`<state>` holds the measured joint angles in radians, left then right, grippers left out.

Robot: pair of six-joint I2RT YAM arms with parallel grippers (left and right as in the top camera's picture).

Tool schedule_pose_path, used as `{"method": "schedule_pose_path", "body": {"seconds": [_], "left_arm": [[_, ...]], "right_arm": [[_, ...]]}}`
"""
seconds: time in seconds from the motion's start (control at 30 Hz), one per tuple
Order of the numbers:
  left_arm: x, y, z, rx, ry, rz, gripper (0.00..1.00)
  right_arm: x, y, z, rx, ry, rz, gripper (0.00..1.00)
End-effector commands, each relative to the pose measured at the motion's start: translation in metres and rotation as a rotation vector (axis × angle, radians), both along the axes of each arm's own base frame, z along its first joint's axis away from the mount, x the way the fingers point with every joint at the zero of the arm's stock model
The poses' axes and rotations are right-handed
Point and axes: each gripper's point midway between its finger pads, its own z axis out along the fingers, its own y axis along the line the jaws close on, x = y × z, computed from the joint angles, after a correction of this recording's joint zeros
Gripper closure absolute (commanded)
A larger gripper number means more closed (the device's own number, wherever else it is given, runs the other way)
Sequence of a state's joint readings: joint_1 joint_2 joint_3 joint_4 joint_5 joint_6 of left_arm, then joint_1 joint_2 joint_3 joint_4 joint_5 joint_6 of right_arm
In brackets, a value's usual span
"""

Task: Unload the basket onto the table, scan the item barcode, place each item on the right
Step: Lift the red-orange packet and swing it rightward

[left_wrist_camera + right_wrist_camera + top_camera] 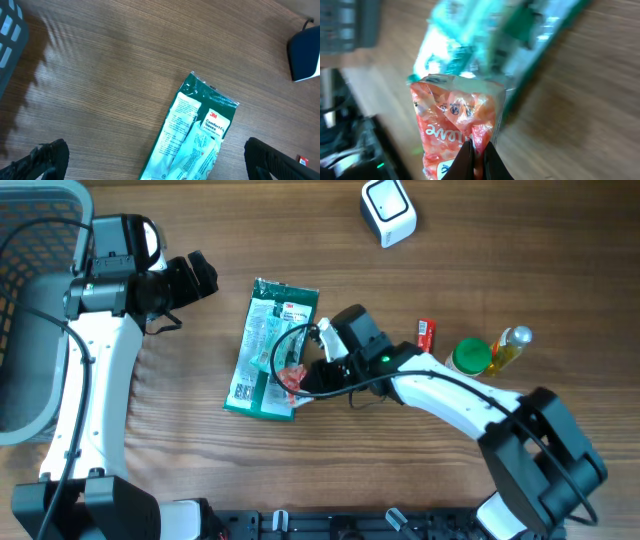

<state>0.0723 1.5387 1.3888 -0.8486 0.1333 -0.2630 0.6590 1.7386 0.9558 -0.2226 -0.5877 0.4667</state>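
Right gripper (476, 150) clamped on crinkled orange plastic snack packet (455, 120) at edge of flat green plastic pack (262, 350), desk centre; left gripper (196, 278) jaws wide apart.

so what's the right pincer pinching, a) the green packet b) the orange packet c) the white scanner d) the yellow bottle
b, in the right wrist view the right pincer is shut on the edge of the orange packet, which lies partly over the green packet.
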Motion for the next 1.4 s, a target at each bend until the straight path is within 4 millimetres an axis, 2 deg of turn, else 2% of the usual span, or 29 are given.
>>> {"method": "schedule_pose_path", "body": {"seconds": [0.0, 0.23, 0.4, 0.57, 0.8, 0.93, 1.1, 1.27, 1.37], "left_arm": [[0.002, 0.000, 0.006, 0.003, -0.020, -0.020, 0.00], [0.002, 0.000, 0.006, 0.003, -0.020, -0.020, 0.00], [0.002, 0.000, 0.006, 0.003, -0.020, -0.020, 0.00], [0.002, 0.000, 0.006, 0.003, -0.020, -0.020, 0.00], [0.002, 0.000, 0.006, 0.003, -0.020, -0.020, 0.00], [0.002, 0.000, 0.006, 0.003, -0.020, -0.020, 0.00], [0.002, 0.000, 0.006, 0.003, -0.020, -0.020, 0.00], [0.002, 0.000, 0.006, 0.003, -0.020, -0.020, 0.00], [0.002, 0.000, 0.006, 0.003, -0.020, -0.020, 0.00]], "right_arm": [[-0.015, 0.006, 0.031, 0.145, 0.043, 0.089, 0.96], [-0.020, -0.007, 0.064, 0.315, 0.131, 0.150, 0.96], [-0.025, -0.028, 0.089, 0.410, 0.141, 0.190, 0.96], [-0.037, -0.051, 0.137, 0.537, 0.064, 0.249, 0.96], [-0.049, -0.077, 0.185, 0.603, -0.060, 0.242, 0.96], [-0.055, -0.087, 0.200, 0.608, -0.110, 0.226, 0.96], [-0.060, -0.095, 0.206, 0.608, -0.141, 0.220, 0.96], [-0.061, -0.096, 0.210, 0.635, -0.137, 0.227, 0.96], [-0.071, -0.096, 0.223, 0.715, -0.137, 0.282, 0.96]]}}
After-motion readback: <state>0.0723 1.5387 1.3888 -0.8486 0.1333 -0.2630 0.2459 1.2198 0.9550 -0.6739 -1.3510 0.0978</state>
